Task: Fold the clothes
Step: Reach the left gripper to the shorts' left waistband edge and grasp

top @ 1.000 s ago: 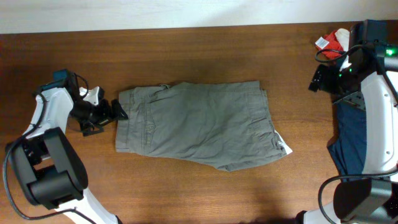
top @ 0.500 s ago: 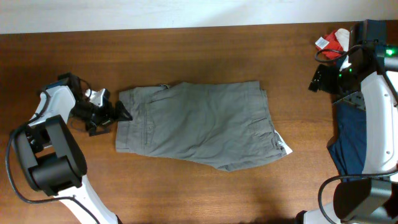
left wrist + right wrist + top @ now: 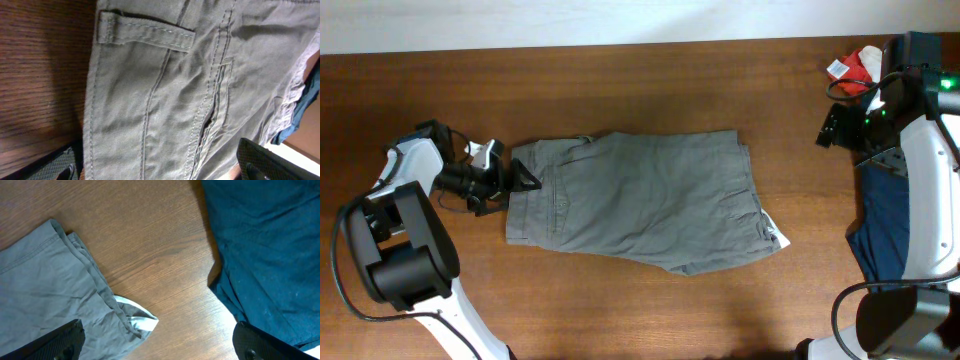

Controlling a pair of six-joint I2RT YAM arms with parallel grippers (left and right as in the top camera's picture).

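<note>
At the left end of the bench (image 3: 620, 90), your left fingers (image 3: 272, 162) have closed the last gap to the grey shorts (image 3: 640, 200). A second ago one of their tips already overlapped the waistband's edge; now it reaches further in. The left wrist camera shows them spread wide, one over bare wood just outside the waistband, the other over the cloth past the pocket seam (image 3: 212, 120), with the belt loop (image 3: 145, 34) ahead. They are released and pinch nothing yet.

The shorts have not shifted. They lie flat across the middle of the bench, waistband to the left and leg hems to the right, with a white tag (image 3: 775, 236) poking out at the near right corner.

From that move I judge you are past the approach and about to take hold. The fold itself looks not yet begun, since no part of the cloth is lifted. Your next move calls for a clean pinch through every layer of the waistband before you raise it. If you catch only the top layer, the shorts could fall open as they rise.

Your right fingers (image 3: 55, 342) have stayed put at the far right, spread apart and holding nothing. They hang above bare wood between the hem and a dark blue garment (image 3: 270, 245). A red and white item (image 3: 860, 62) sits in the far right corner.
</note>
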